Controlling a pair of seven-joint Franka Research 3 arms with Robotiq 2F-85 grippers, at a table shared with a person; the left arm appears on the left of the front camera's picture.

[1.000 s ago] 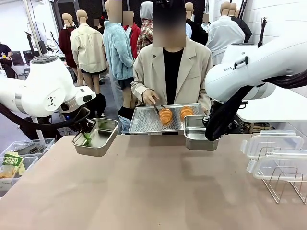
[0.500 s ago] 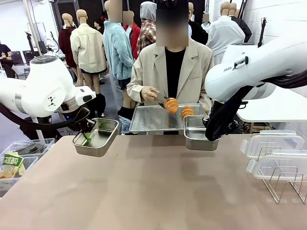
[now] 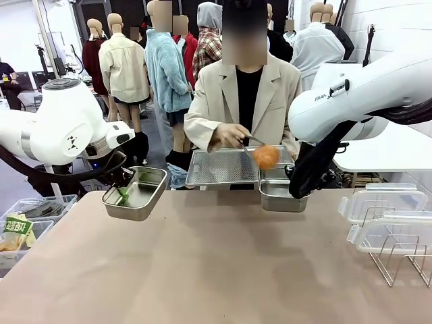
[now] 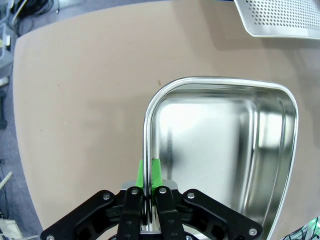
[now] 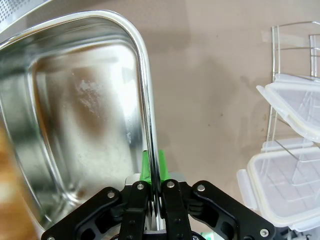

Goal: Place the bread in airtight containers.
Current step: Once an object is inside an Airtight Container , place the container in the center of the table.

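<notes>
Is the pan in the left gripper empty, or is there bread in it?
Empty. In the left wrist view the pan shows a bare, shiny bottom, no roll inside; the left gripper grips its rim.

Tan table (image 3: 202,270), white wall (image 3: 391,27), grey floor (image 3: 13,192)

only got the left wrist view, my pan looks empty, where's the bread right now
observer: one roll is in the air, pinched in tongs in the person's hand, close by the far rim of the right pan.
operator: is that pan held
observer: yes, the right tool is shut on its rim, with the wall between the green pads.
operator: anything in it yet
observer: no, it's bare inside, like your left pan.
</notes>
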